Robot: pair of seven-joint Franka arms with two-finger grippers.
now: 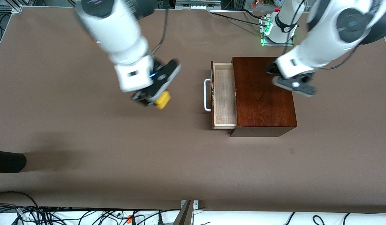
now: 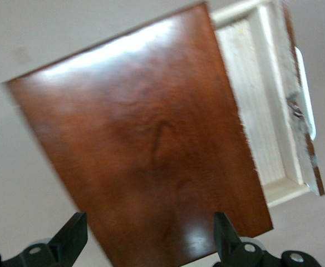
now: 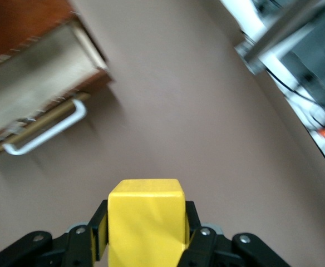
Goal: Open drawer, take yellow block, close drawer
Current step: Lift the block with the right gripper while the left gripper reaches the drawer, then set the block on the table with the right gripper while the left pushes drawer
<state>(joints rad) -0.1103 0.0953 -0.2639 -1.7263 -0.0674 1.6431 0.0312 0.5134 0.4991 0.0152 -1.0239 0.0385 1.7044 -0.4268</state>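
The drawer [image 1: 224,97] stands pulled out of the dark wood box [image 1: 263,93], its pale tray empty and its white handle [image 1: 207,95] toward the right arm's end. My right gripper [image 1: 157,99] is shut on the yellow block [image 1: 162,100] and holds it in the air over the bare table beside the drawer's front. In the right wrist view the block [image 3: 146,219] sits between the fingers, with the drawer [image 3: 37,100] farther off. My left gripper [image 1: 293,84] is open over the box top; its fingers [image 2: 68,236] frame the box [image 2: 140,144].
Brown table cover [image 1: 118,156] all around. A dark object [image 1: 8,161] lies at the table's edge toward the right arm's end. Cables run along the edge nearest the front camera. The left arm's base [image 1: 279,29] stands just past the box.
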